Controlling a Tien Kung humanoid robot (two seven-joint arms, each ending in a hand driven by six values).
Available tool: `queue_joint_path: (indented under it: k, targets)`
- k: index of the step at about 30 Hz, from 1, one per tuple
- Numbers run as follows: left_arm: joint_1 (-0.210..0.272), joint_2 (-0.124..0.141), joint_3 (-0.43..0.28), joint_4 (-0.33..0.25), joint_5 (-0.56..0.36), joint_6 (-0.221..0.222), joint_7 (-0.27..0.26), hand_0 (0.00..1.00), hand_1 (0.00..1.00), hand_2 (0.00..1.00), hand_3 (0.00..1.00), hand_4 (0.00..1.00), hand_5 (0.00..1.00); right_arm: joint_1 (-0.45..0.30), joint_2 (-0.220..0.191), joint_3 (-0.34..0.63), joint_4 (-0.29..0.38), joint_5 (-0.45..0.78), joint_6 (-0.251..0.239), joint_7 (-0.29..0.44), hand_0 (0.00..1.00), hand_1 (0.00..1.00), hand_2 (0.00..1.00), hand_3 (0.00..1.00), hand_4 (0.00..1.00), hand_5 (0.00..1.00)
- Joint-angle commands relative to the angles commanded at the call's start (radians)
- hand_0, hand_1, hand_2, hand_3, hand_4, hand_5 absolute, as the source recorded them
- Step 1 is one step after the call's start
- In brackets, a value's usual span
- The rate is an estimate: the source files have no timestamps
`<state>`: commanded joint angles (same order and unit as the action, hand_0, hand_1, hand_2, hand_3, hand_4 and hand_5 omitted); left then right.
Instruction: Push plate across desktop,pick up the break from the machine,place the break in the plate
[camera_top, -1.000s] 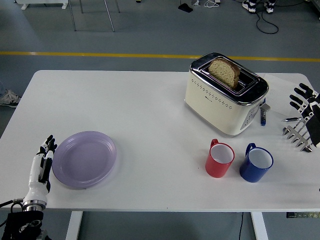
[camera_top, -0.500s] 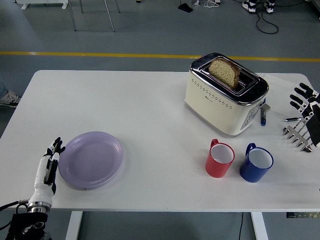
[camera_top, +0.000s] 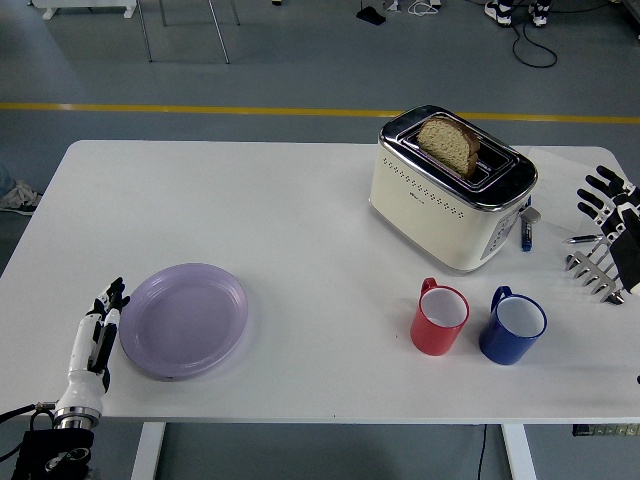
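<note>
On table: one plate (camera_top: 183, 319) | one toaster (camera_top: 450, 190) | two mugs (camera_top: 439, 318)

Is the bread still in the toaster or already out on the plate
In the toaster. The bread slice stands upright in a slot of the toaster; the purple plate holds nothing.

We see a red mug (camera_top: 439, 318) and blue mug (camera_top: 513, 326) side by side on the white table (camera_top: 300, 210), well away from either hand.
</note>
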<state>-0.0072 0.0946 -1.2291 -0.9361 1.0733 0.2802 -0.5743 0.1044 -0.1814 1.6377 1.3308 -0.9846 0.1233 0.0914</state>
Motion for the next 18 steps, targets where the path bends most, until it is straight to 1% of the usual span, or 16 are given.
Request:
queue_joint_path:
  k: [5, 11, 18]
  targets:
    - [-0.004, 0.001, 0.007, 0.003, -0.006, 0.000, -0.001, 0.881, 0.896, 0.950, 0.929, 0.546, 0.998, 0.000, 0.001, 0.003, 0.000, 0.000, 0.000, 0.000, 0.901, 0.804, 0.832, 0.810, 0.552, 0.606]
    - [-0.024, 0.003, 0.021, 0.003, -0.008, -0.002, 0.001, 0.881, 0.896, 0.950, 0.925, 0.545, 0.998, 0.011, 0.001, 0.016, 0.002, -0.001, 0.000, 0.000, 0.901, 0.804, 0.831, 0.810, 0.552, 0.606]
    - [-0.035, -0.002, 0.040, 0.001, -0.012, -0.010, 0.009, 0.879, 0.894, 0.946, 0.925, 0.545, 0.998, 0.012, 0.001, 0.018, 0.005, 0.005, 0.002, 0.000, 0.900, 0.804, 0.830, 0.809, 0.552, 0.606]
